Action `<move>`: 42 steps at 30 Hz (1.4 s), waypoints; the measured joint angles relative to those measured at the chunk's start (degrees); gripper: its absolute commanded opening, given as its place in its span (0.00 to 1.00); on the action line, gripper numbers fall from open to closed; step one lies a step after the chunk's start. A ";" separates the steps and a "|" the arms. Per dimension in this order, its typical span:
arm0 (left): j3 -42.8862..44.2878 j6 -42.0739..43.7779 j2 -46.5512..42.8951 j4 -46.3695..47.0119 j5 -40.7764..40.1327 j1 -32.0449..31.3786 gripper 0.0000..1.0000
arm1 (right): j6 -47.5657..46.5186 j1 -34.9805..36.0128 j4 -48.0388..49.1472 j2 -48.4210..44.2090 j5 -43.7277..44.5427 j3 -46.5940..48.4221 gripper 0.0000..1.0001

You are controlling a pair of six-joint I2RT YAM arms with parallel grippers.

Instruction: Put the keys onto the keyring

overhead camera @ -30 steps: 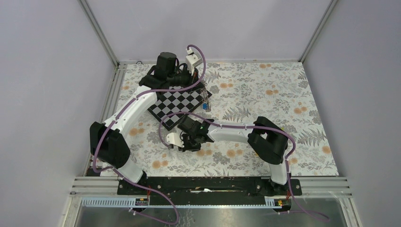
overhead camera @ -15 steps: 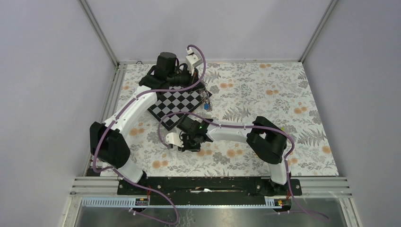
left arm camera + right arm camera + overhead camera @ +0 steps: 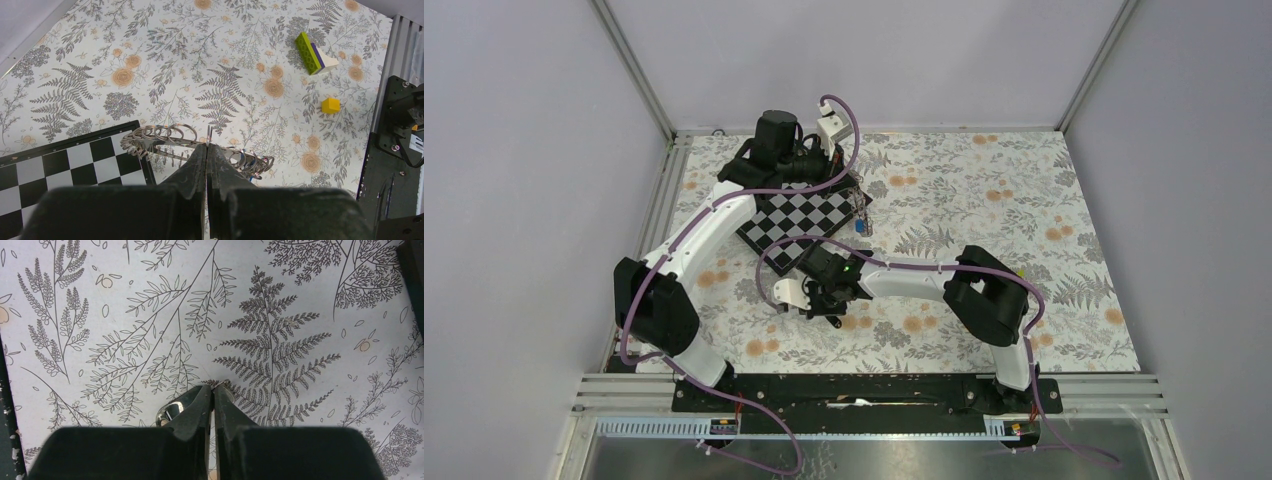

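Note:
My left gripper point(image 3: 207, 146) is shut on the keyring point(image 3: 160, 136), a grey-silver loop strung with many small rings. It holds the loop above the mat at the chessboard's right corner. A bit of the blue key point(image 3: 248, 176) shows under the loop, and it hangs below the loop in the top view point(image 3: 862, 228). My right gripper point(image 3: 213, 388) is shut low over the mat on a small shiny piece point(image 3: 169, 412), with a thin wire ring point(image 3: 223, 384) at its tips. I cannot tell whether this piece is the black key. In the top view the right gripper point(image 3: 829, 312) is near the front centre.
The black-and-white chessboard point(image 3: 799, 220) lies at the back left under the left arm. A yellow cube point(image 3: 330, 105) and a purple-and-lime stick point(image 3: 312, 46) lie on the floral mat, apart from both grippers. A black base plate point(image 3: 395, 150) stands at the right of the left wrist view.
My right gripper has shifted slightly to the left and back, and closed. The left gripper and keyring have hardly moved.

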 measured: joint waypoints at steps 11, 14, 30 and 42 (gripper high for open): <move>0.00 -0.02 0.00 0.00 0.24 0.00 0.00 | -0.50 -0.04 -0.15 -0.28 -0.44 0.00 0.00; 0.00 -0.02 0.00 0.00 0.28 0.00 0.00 | -1.22 -0.33 -1.20 -0.76 -2.89 0.00 0.00; 0.00 -0.02 0.00 0.00 0.90 0.00 0.00 | -3.13 -0.76 -6.56 -2.36 -8.55 0.00 0.05; -0.13 -0.02 0.00 0.00 0.96 -0.02 0.00 | -1.68 -0.76 -6.56 -2.25 -7.76 0.00 0.17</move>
